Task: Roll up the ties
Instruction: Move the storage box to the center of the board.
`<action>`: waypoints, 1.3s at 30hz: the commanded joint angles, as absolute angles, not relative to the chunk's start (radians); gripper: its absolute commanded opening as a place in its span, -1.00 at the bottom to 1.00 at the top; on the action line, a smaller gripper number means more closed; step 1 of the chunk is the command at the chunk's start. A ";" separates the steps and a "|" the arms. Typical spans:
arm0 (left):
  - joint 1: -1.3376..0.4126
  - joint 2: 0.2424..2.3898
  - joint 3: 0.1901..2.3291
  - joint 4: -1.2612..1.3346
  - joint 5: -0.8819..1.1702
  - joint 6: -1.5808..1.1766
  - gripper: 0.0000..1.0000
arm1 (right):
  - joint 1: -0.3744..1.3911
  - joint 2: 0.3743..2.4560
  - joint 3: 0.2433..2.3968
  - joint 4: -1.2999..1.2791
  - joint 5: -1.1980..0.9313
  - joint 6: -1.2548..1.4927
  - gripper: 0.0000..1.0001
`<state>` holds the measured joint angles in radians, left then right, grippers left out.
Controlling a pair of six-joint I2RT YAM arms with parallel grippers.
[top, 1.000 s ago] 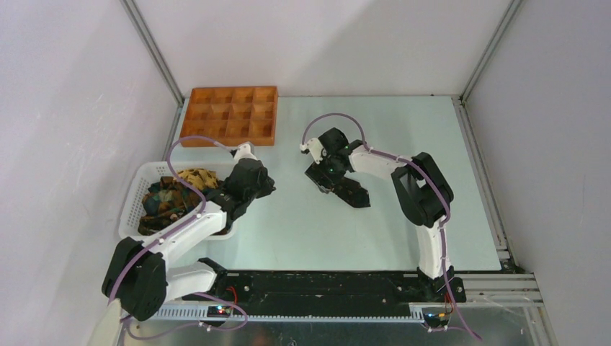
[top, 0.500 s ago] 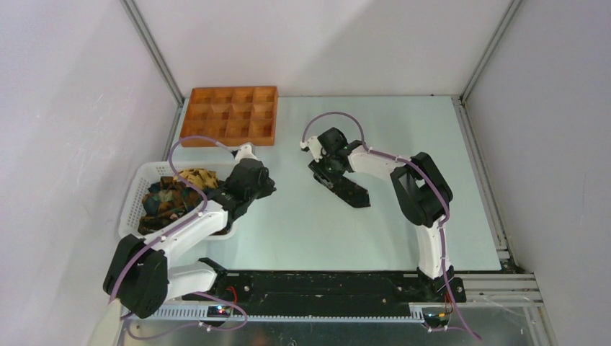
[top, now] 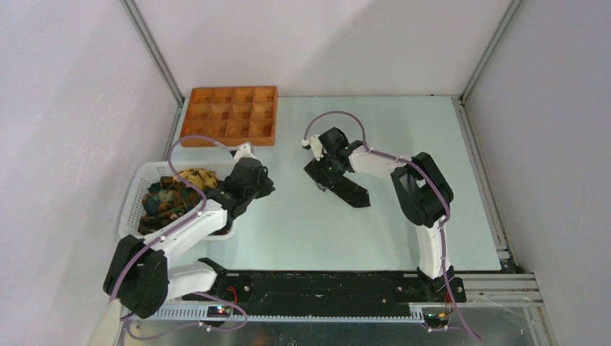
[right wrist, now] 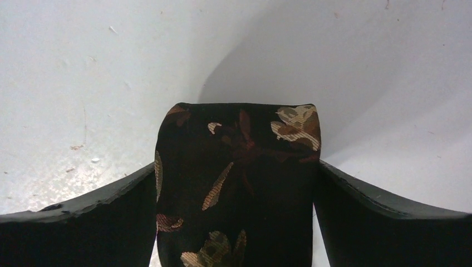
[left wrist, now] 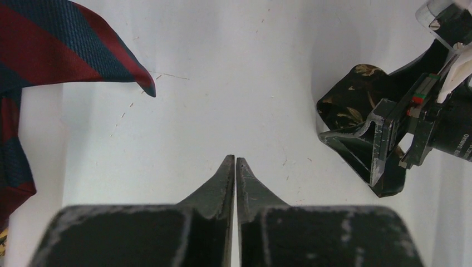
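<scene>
Two robot arms reach over a pale surface (top: 302, 238) where a single leaf-print tie (right wrist: 239, 144) is laid out. The dark tie, patterned in gold and brown, lies near the middle of the surface under the right arm. Its folded end fills the gap between the right fingers (right wrist: 362, 194), which stand spread wide and meet its edges on both sides. The left fingers (left wrist: 228, 175) are pressed together with nothing between them, their tips hanging over bare surface just beside a white mesh basket (top: 132, 205). More ties (top: 169, 198) sit heaped in that basket at the left edge, and a red-and-navy striped tie (left wrist: 50, 44) drapes into the left wrist view. An orange compartment tray (top: 230, 92) stands at the far left corner, beyond the basket.
</scene>
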<state>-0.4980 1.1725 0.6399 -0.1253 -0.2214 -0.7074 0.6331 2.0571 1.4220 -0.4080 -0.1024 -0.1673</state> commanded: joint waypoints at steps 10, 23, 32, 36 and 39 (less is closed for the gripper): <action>-0.402 1.416 1.117 -0.261 -0.253 -0.548 -0.29 | 0.559 1.710 1.498 -0.447 0.112 0.220 0.88; -0.352 2.144 1.992 -0.676 -0.381 -0.324 -0.10 | 0.487 1.270 1.246 -0.469 -0.070 0.368 0.88; -0.300 2.264 2.063 -0.713 -0.373 -0.351 0.01 | 0.478 1.196 1.199 -0.470 -0.085 0.338 0.88; -0.288 2.317 2.089 -0.695 -0.354 -0.348 0.01 | 0.477 1.189 1.192 -0.472 -0.094 0.333 0.88; -0.286 2.356 2.117 -0.679 -0.309 -0.342 -0.01 | 0.475 1.182 1.185 -0.468 -0.111 0.331 0.87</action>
